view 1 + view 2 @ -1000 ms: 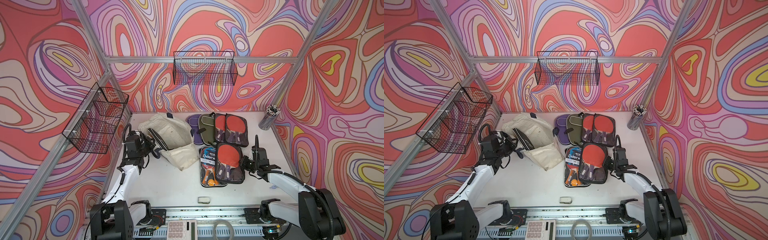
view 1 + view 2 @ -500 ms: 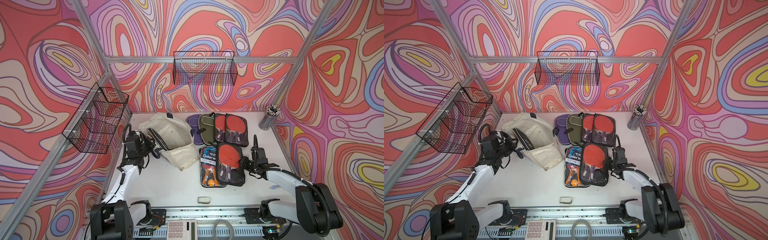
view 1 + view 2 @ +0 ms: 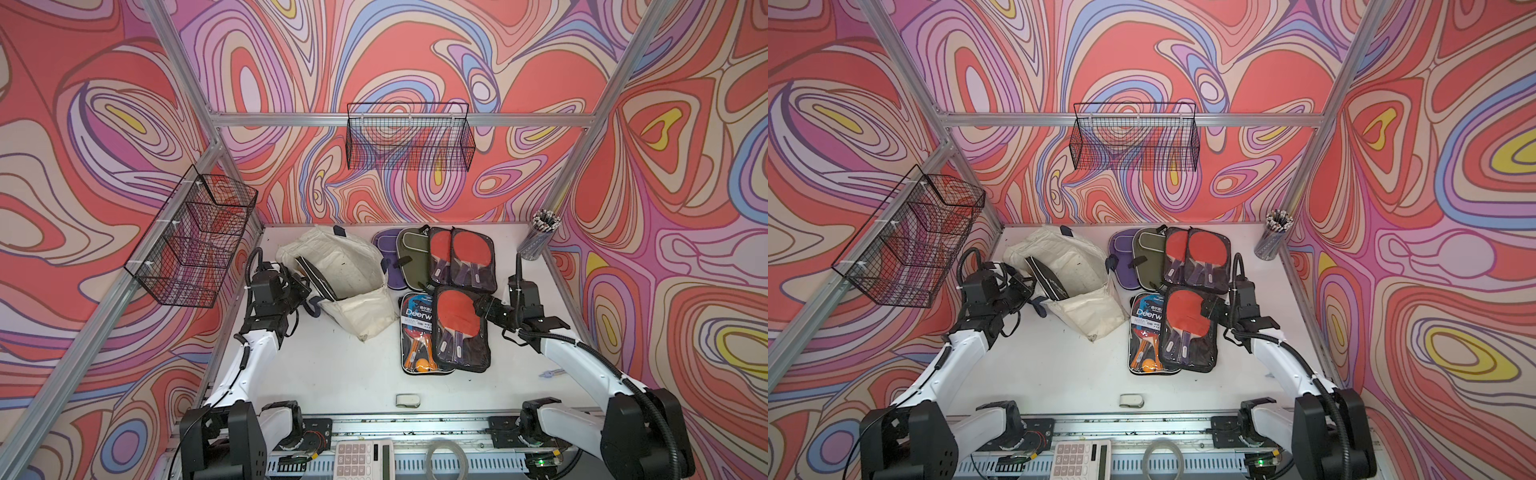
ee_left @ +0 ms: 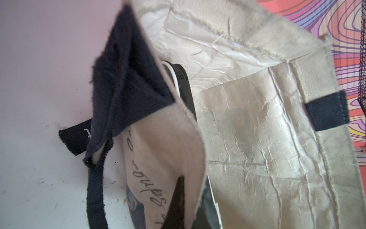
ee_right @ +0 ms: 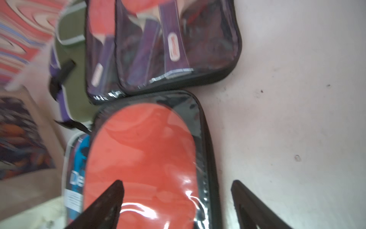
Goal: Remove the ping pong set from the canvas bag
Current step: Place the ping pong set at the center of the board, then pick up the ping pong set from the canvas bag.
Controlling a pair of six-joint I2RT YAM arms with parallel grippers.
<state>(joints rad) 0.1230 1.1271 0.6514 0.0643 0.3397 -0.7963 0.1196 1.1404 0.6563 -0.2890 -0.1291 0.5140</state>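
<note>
The dark case (image 3: 314, 277) stands on edge in the open mouth of the canvas bag (image 3: 353, 266), and its long axis slants from far left toward near right. My left gripper (image 3: 301, 286) is just beside it, fingers pressed together, seemingly on the bag's beige rim. My right gripper (image 3: 482, 309) is spread and empty above the clear case (image 3: 459, 328), well apart, so I judge it must reach leftward across the bag.
</note>
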